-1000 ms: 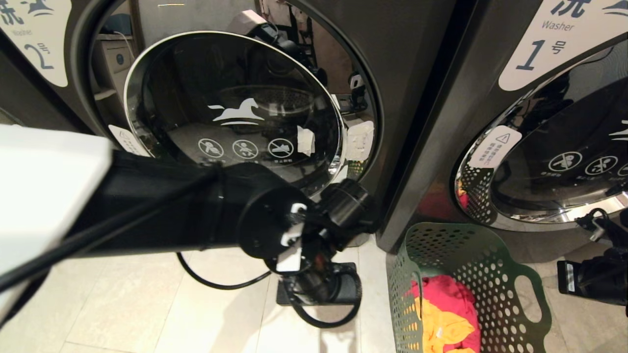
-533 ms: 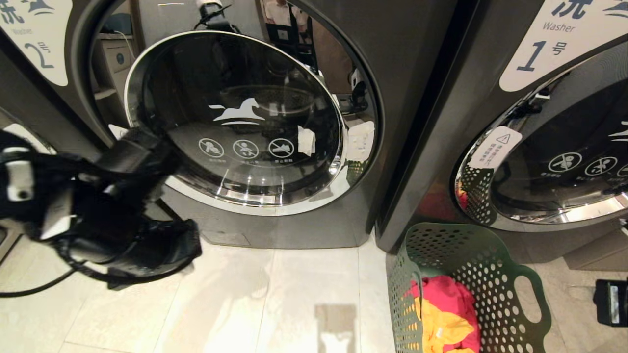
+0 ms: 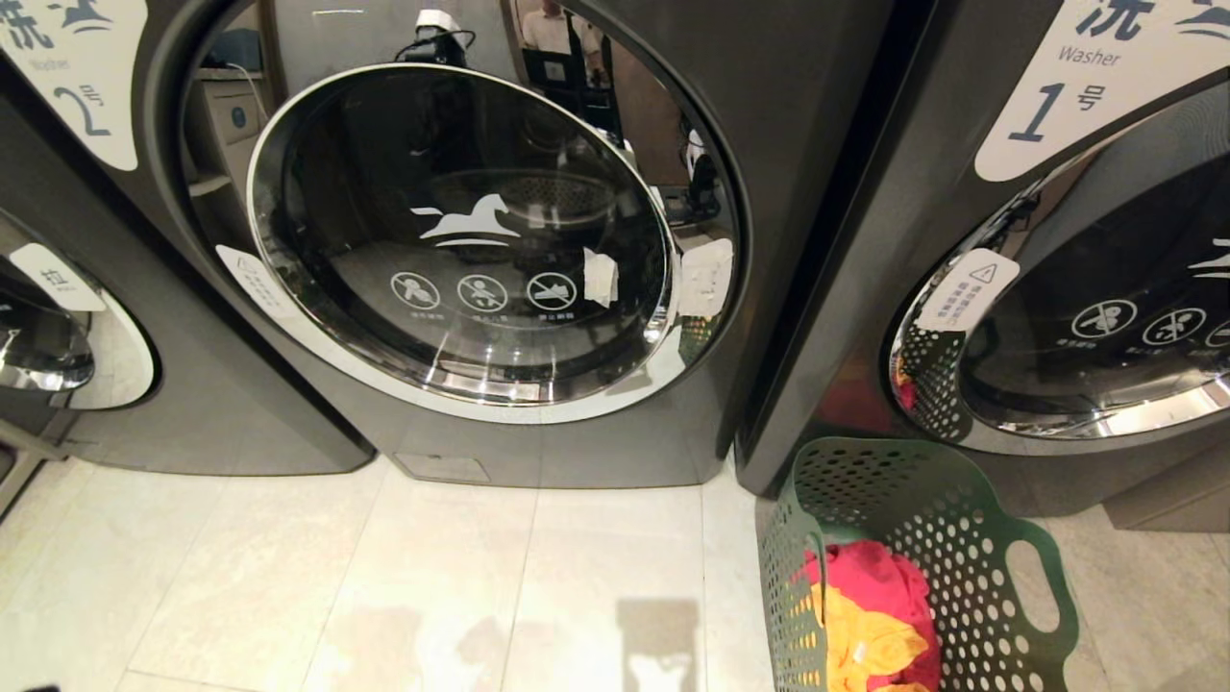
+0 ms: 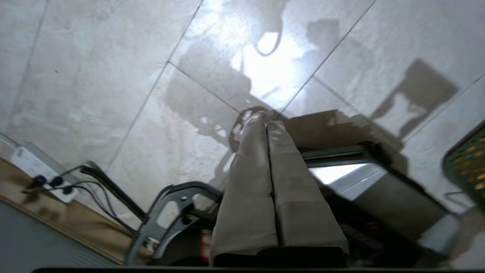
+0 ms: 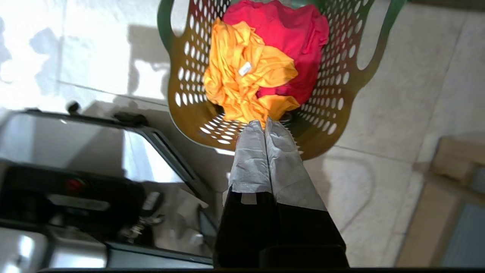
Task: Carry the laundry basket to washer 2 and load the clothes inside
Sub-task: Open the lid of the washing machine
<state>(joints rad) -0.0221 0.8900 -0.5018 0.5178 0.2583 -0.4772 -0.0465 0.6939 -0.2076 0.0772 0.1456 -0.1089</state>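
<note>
In the head view, washer 2 (image 3: 461,240) fills the upper left and centre of the frame, its chrome-ringed glass door shut, which I judge must be opened before anything can go in. The laundry basket (image 3: 961,500) stands on the pale tiled floor (image 3: 384,577) at the lower right, just in front of the seam between washer 2 and the washer labelled 1 (image 3: 1086,288), probably set there to leave the door room to swing. The clothes (image 3: 879,615) lie inside it, yellow over pink-red. Neither arm shows in this view. In the left wrist view, the left gripper (image 4: 265,125) sits at the centre of the frame, its taped fingers pressed together and holding nothing, above bare floor; a power strip (image 4: 38,176) with cables lies at the lower left. In the right wrist view, the right gripper (image 5: 265,127) points up the middle of the frame, fingers likewise together and empty, aimed at the basket's near rim just below the yellow garment (image 5: 246,76), a handy place from which to reach for the load.
</note>
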